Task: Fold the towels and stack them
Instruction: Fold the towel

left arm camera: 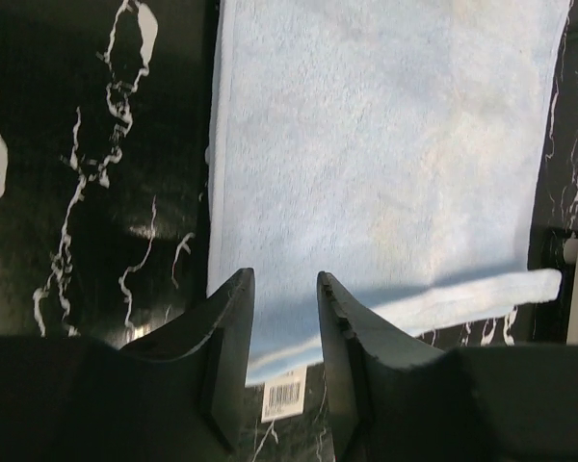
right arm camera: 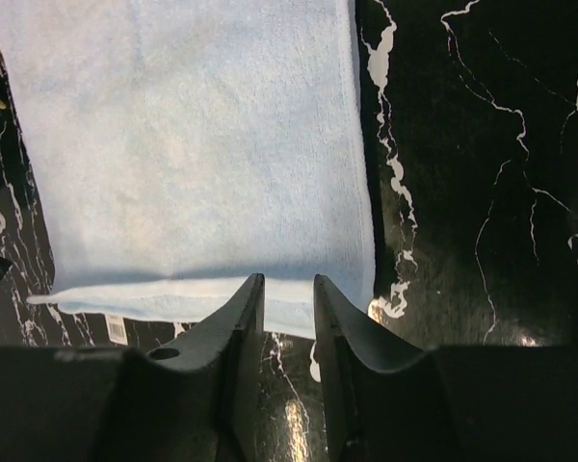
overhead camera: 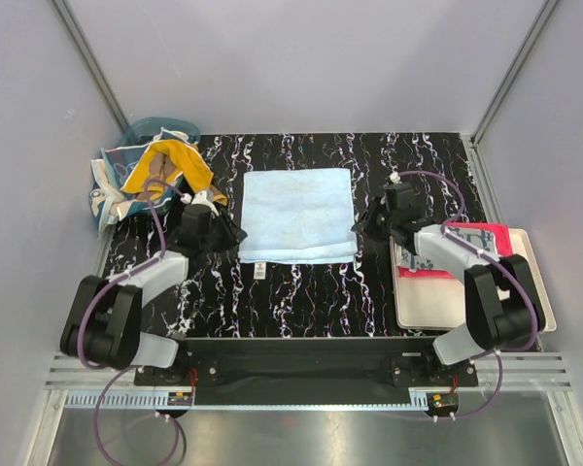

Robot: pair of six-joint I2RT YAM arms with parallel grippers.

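Two arms flank the blue towel (overhead camera: 298,214), which lies flat in the middle of the table (overhead camera: 301,291), its longer side running left to right between them. The left gripper (left arm camera: 284,279) hovers at the towel's near left corner and the right gripper (right arm camera: 287,279) at its near right corner, so each is about equally close. Both point across the towel toward its far edge. Both sets of jaws stand a narrow way apart with nothing pinched between them, and the towel's near edge shows through each gap. That near edge looks doubled, a lower layer peeking out, so one fold seems done, and a small label (left arm camera: 282,397) sticks out on the near side of the towel by the left corner. Left of the towel and farther back sits a basket (overhead camera: 112,165) with an orange towel (overhead camera: 170,165) spilling over it. Right of the towel a tray (overhead camera: 534,282) carries a red towel (overhead camera: 486,238). Nothing lies on the blue towel or blocks either corner; a second fold would likely bring one short end over the other
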